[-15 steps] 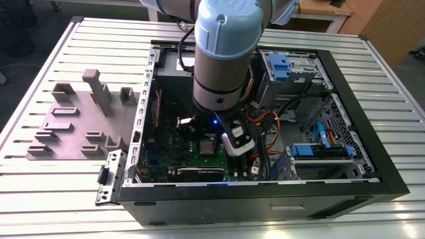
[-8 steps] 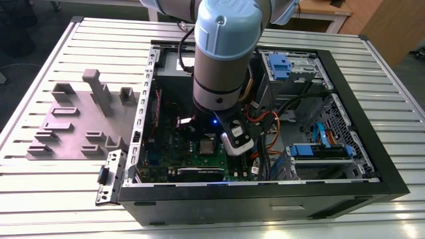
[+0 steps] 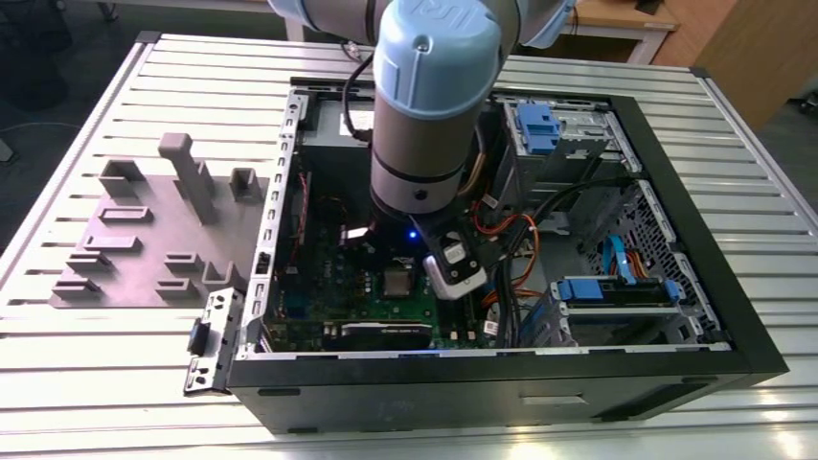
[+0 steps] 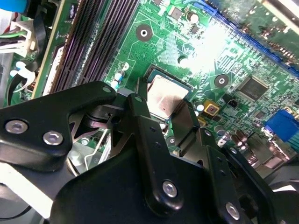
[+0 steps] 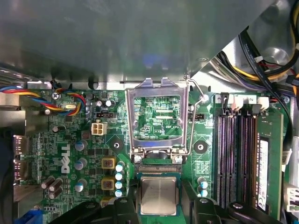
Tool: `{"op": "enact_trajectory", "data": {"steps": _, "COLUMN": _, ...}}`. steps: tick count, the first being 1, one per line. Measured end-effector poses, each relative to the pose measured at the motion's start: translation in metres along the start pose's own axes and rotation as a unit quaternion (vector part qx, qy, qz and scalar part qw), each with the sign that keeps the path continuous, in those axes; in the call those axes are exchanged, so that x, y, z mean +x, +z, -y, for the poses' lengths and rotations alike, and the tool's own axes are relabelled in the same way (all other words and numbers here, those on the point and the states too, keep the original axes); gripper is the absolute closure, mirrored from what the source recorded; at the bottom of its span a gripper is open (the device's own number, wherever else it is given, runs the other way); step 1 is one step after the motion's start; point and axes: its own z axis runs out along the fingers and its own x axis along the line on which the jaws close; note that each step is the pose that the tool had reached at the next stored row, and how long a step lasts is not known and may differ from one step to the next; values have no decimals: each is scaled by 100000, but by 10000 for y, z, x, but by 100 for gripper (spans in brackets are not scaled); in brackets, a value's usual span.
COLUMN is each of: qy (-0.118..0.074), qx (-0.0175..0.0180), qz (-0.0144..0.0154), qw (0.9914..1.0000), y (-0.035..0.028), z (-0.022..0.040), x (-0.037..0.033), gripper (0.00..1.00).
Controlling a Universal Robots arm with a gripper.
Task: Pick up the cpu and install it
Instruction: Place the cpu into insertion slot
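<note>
The cpu (image 5: 159, 195), a small square chip with a pale silver top, lies level with the socket on the green motherboard (image 5: 70, 154). My gripper (image 5: 161, 207) straddles it, one black finger (image 5: 125, 211) against each side, now opening. The second wrist view shows the cpu (image 4: 166, 98) between the same fingers (image 4: 140, 105). The silver socket frame (image 5: 156, 88) is flipped open just beyond the chip, its lever (image 5: 198, 93) raised. In the exterior view my arm (image 3: 428, 105) reaches down into the open computer case (image 3: 511, 402), and the cpu (image 3: 400, 281) shows at its foot.
Dark memory slots (image 5: 238, 154) run beside the socket and coloured cables (image 5: 261, 60) hang near them. Blue drive bays (image 3: 614, 287) and more wiring crowd the case at the exterior view's right. A grey plastic fixture plate (image 3: 141, 240) lies on the slatted table (image 3: 77, 364) outside the case.
</note>
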Motion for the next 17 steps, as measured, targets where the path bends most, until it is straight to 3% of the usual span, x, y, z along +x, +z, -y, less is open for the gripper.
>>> {"op": "enact_trajectory", "data": {"steps": 8, "qy": -1, "qx": -367, "qz": 5, "qw": 99999, "y": 21, "z": -4, "x": 5, "gripper": 55}}
{"op": "enact_trajectory", "data": {"steps": 17, "qy": 121, "qx": -387, "qz": 0, "qw": 99999, "y": 29, "z": -3, "x": 4, "gripper": 55}}
